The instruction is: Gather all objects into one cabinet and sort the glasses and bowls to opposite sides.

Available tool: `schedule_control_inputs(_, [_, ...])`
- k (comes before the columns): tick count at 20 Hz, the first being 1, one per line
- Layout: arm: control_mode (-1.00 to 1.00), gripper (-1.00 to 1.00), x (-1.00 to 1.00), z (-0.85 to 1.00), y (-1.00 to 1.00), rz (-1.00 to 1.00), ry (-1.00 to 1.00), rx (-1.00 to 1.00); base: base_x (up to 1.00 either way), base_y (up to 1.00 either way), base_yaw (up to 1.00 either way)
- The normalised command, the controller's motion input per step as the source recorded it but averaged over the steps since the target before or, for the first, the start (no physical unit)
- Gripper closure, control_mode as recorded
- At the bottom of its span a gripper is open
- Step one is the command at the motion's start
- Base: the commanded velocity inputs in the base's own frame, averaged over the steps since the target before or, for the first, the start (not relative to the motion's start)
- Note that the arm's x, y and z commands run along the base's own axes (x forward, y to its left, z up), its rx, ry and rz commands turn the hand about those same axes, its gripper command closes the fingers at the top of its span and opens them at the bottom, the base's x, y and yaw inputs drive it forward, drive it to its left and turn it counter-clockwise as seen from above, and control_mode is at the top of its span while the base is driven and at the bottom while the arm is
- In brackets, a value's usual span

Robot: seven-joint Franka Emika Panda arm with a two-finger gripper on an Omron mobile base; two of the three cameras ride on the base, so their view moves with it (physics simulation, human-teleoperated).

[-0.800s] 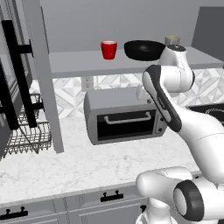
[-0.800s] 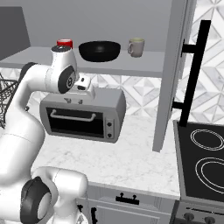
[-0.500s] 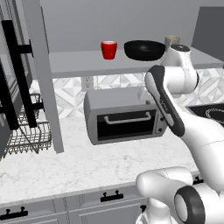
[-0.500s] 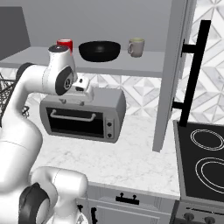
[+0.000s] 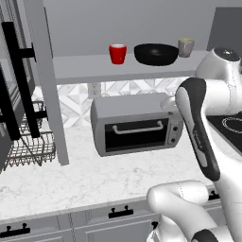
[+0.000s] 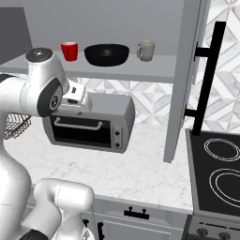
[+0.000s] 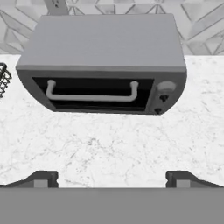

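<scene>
Facing the toaster oven, empty jaws, the glossy red cup (image 5: 117, 53) looks light, rigid, slippery; pinch across its tapered wall.

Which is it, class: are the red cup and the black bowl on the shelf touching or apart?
Apart. The left base view shows grey wall between the red cup and the black bowl.

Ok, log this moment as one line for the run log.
gripper: open, empty, above counter facing toaster oven | shelf: red cup, bowl, beige cup in a row
</scene>
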Motion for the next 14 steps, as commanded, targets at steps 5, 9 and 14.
schedule_control_inputs(5, [-1.00,-1.00,-0.83,0.35,-0.03,-0.01,-0.17,0.00,0.00,0.00,0.00])
schedule_control_inputs(9, [-1.00,-1.00,-0.79,0.32,-0.04,-0.04,-0.14,0.00,0.00,0.00,0.00])
schedule_control_inputs(14, [-1.00,-1.00,-0.34,0.13,-0.06,-0.02,-0.04,0.03,0.00,0.00,0.00])
